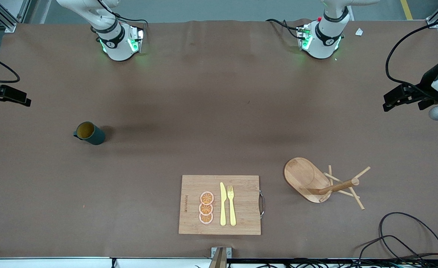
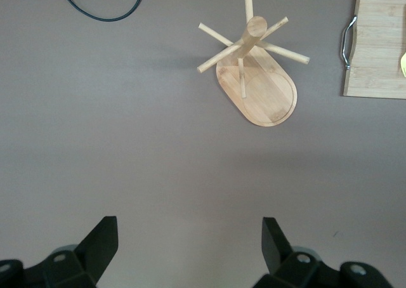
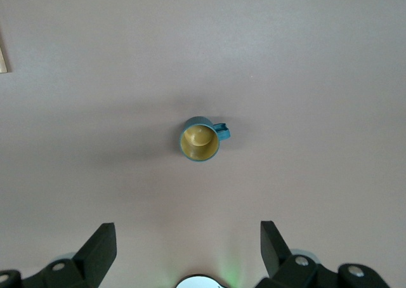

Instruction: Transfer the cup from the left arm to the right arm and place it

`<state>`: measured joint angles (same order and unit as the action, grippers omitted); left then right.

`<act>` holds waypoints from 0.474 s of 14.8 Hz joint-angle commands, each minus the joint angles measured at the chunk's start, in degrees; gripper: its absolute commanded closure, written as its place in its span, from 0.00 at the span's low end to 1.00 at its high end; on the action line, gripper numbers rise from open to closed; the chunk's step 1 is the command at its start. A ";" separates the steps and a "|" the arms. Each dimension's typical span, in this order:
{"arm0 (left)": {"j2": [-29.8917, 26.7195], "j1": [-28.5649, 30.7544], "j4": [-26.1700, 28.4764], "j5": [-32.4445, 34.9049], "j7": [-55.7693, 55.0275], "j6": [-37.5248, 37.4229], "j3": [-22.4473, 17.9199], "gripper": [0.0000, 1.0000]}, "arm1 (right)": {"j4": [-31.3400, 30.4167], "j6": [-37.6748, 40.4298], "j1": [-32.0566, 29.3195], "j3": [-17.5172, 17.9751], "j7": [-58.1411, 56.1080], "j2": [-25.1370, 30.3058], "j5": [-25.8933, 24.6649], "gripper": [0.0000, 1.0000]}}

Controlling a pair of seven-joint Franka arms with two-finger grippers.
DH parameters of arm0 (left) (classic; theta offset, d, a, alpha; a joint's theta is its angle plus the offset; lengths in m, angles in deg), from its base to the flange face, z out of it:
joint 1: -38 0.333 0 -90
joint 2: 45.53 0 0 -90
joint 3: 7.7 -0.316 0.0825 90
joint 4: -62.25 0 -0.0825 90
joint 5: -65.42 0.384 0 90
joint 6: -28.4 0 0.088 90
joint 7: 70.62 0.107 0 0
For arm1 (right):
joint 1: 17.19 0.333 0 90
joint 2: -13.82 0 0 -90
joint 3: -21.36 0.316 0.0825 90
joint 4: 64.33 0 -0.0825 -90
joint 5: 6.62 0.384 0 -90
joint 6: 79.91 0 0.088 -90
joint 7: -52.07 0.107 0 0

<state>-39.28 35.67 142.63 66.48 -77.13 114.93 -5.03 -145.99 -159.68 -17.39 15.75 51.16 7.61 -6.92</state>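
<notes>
- Nearest the front camera lies the bamboo cutting board (image 1: 219,204), flat on the counter (image 1: 219,111), carrying three orange slices (image 1: 206,207), a yellow knife (image 1: 223,204) and a yellow fork (image 1: 232,205) side by side; its metal handle (image 1: 262,204) faces the left arm's end of the counter.
- Beside the board, toward the left arm's end, stands the wooden mug tree (image 1: 326,184) on its oval base, with every peg bare.
- The cup (image 1: 89,133) sits upright on the bare counter toward the right arm's end, farther from the front camera than the board and well apart from it and from the mug tree. Its tan inside shows from above in the right wrist view (image 3: 201,139), with the handle sticking out to one side.
- The left hand (image 2: 190,243) hangs over bare counter at the left arm's end, fingers (image 2: 101,240) spread wide and holding nothing; the mug tree shows farther off in its wrist view.
- The right hand (image 3: 188,247) hangs over the counter at the right arm's end, also spread wide and empty, with the cup in plain sight below its wrist camera but well apart from its fingers (image 3: 100,245).
- As I judge it, nothing of the task is done: the cup is untouched, no grasp has been made, no hand-over has taken place and no placing.
- Everything is left: picking the cup up, passing it between the hands, and setting it down, probably at or on the mug tree, though the pictures do not settle that.
- The cup lies at the right arm's end, so the left arm would have a long reach across to take it first.
</notes>
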 commanded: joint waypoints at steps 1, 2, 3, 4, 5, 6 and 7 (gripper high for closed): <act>-0.27 0.40 0.13 -1.06 0.54 0.05 0.06 0.00 | 1.41 0.94 -1.03 0.77 0.99 -0.56 0.12 0.00; -0.18 0.40 0.13 -1.06 0.62 0.05 0.06 0.00 | 1.41 1.02 -1.29 0.69 0.74 -0.56 0.47 0.00; -0.27 0.40 0.13 -1.06 0.71 0.05 0.06 0.00 | 1.41 1.29 -1.29 0.68 0.99 -0.56 0.73 0.00; -0.27 0.40 0.13 -1.06 0.80 0.05 0.06 0.00 | 1.24 2.07 -1.55 0.77 1.08 -0.56 0.91 0.00; -0.27 0.40 0.13 -1.06 0.80 0.05 0.06 0.00 | 1.15 2.52 -1.38 0.77 1.17 -0.47 0.91 0.00; -0.27 0.40 0.13 -1.06 0.80 0.05 0.06 0.00 | 1.15 2.61 -1.29 0.86 1.26 -0.30 0.91 0.00; -0.27 0.40 0.13 -1.06 0.80 0.05 0.06 0.00 | 1.15 2.69 -1.38 0.86 1.26 -0.03 0.91 0.00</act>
<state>-39.28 35.67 142.63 66.48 -77.13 114.93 -5.03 -145.74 -158.06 -17.72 15.78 51.49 7.45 -6.84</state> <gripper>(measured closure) 0.000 0.000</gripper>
